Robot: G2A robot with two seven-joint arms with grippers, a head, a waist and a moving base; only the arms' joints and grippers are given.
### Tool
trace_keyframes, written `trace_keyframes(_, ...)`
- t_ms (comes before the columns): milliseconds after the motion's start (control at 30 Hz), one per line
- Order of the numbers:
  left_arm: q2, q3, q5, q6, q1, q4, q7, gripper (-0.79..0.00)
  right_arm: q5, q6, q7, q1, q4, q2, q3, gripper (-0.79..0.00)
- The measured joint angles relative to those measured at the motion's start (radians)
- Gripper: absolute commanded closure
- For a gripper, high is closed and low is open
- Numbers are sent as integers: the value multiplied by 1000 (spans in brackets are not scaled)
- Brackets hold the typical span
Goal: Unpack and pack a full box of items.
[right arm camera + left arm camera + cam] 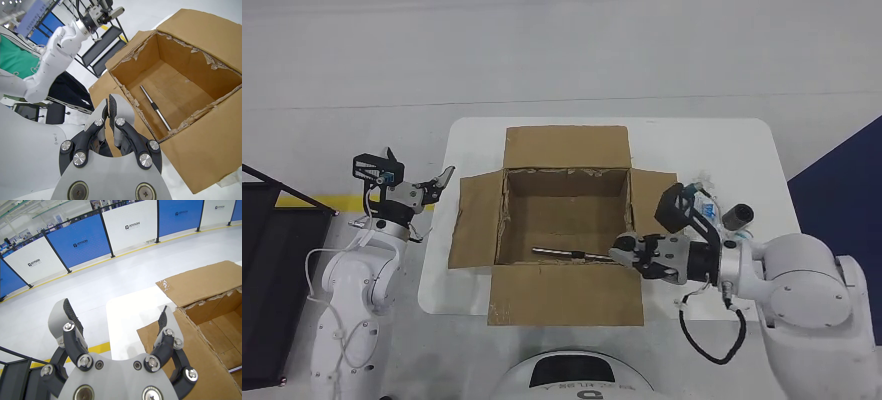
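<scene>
My left fingers [74, 319] are spread wide and hold nothing. They hang beside the left edge of the white worktop [712, 150], near the left flap of the cardboard box [562, 295]. My right fingers [111, 106] are pressed together with nothing between them, above the box at its right near corner. The box stands open on the worktop, its flaps folded out. On its bottom lies one metal rod [155, 107]. A black cylinder [737, 215] sits on the worktop to the right of the box.
</scene>
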Motion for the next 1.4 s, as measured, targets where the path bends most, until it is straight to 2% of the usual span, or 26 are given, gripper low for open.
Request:
trace_keyframes(133, 0, 0, 0, 0, 0, 0, 0, -785, -83, 9, 111, 215, 129, 2, -163, 0)
trace_keyframes(300, 0, 0, 0, 0, 0, 0, 0, -785, -196, 24, 196, 479, 310, -18, -414, 0)
trace_keyframes(467, 0, 0, 0, 0, 0, 0, 0, -785, -334, 62, 207, 679, 455, -52, -656, 0)
trace_keyframes(567, 0, 0, 0, 0, 0, 0, 0, -785, -377, 77, 207, 765, 534, -77, -781, 0)
trace_keyframes(767, 0, 0, 0, 0, 0, 0, 0, -785, -377, 73, 157, 839, 646, -123, -937, 0)
trace_keyframes(900, 0, 0, 0, 0, 0, 0, 0, -785, -378, 70, 146, 852, 710, -138, -982, 0)
trace_keyframes(1167, 0, 0, 0, 0, 0, 0, 0, -785, -433, 122, 198, 875, 808, -169, -1075, 0)
trace_keyframes(1300, 0, 0, 0, 0, 0, 0, 0, -785, -437, 127, 192, 884, 851, -187, -1106, -28)
trace_keyframes(1333, 0, 0, 0, 0, 0, 0, 0, -785, -437, 128, 190, 884, 861, -190, -1113, -52)
trace_keyframes(1367, 0, 0, 0, 0, 0, 0, 0, -785, -440, 130, 188, 884, 875, -195, -1122, -120)
trace_keyframes(1400, 0, 0, 0, 0, 0, 0, 0, -785, -441, 131, 186, 884, 884, -198, -1128, -237)
